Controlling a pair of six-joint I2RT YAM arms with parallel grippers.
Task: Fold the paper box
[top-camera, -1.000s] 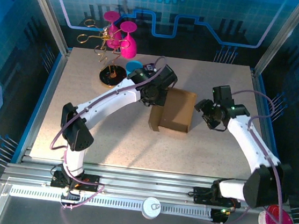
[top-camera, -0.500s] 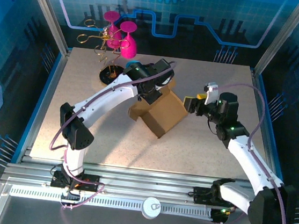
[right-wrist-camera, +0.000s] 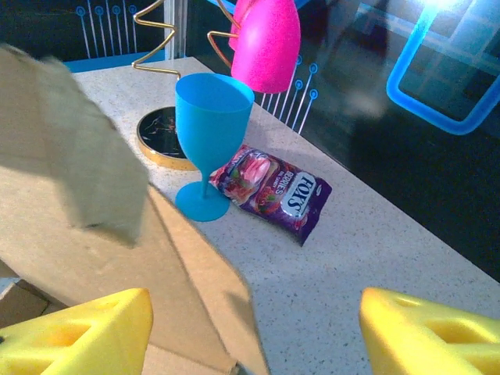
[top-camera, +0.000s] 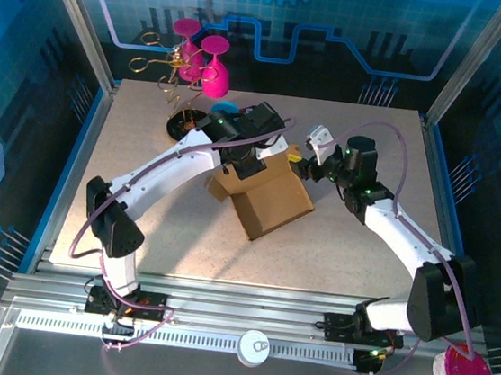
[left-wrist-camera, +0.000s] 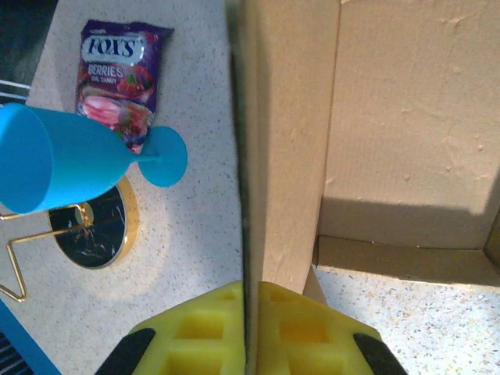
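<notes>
**Box pinched on left flap, right pincer spread beside it**

Table (top-camera: pixel 361 245): speckled beige top, blue rails along both sides, glass walls behind. Bare surface lies along the near edge and on the right half. The far-left corner is crowded.

Left arm (top-camera: pixel 170 174): rises from its base at the near-left, bows out over the left half of the table and bends back toward the centre, wrist tipped down over the box's far side.

Right arm (top-camera: pixel 403 237): sweeps from the near-right base up and leftward, wrist pointing left at the box's far-right corner.

Paper box (top-camera: pixel 271 203): brown, unmarked, sitting mid-table and turned askew to the table edges. One flap stands up at its far-left side, and another flap juts toward the right wrist camera.

Left gripper (left-wrist-camera: pixel 250 312): yellow pads pressed together on the upright flap, which runs edge-on between them (firm pinch, no gap visible).

Right gripper (right-wrist-camera: pixel 250 328): fingers spread wide. The left finger (right-wrist-camera: pixel 78 332) sits just beside a cardboard flap. The right finger hangs over bare table, holding nothing.

Wire stand base (right-wrist-camera: pixel 160 141): black disc with a gold rim, at the far-left, with a pink glass (right-wrist-camera: pixel 267 43) hanging above it.

Blue goblet (right-wrist-camera: pixel 209 129): upright, just beside the stand base and near the box's far edge.

Purple snack packet (right-wrist-camera: pixel 273 187): flat on the table, touching or nearly touching the goblet's foot.
</notes>
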